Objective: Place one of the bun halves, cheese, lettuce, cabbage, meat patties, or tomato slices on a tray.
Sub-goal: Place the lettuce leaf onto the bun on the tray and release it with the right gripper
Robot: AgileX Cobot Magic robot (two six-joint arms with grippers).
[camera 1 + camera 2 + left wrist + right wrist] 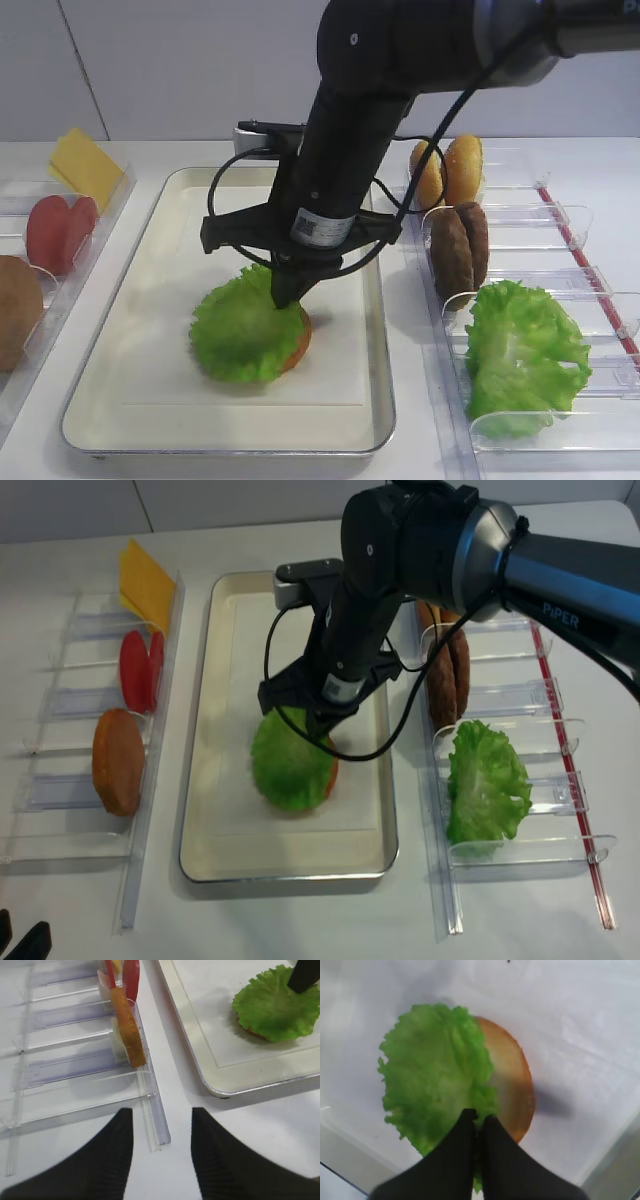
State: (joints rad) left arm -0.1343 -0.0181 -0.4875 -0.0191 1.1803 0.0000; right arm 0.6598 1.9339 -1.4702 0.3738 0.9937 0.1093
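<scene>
A round frilly lettuce leaf lies over a bun half on the cream tray. My right gripper points down at the leaf's right edge, shut on the lettuce, with green showing between its fingers. The left wrist view shows the lettuce and tray at upper right. My left gripper hangs open over bare table at the near end of the left rack, holding nothing.
The left clear rack holds cheese, tomato slices and a bun half. The right rack holds bun halves, meat patties and a bigger bunch of wavy green leaves.
</scene>
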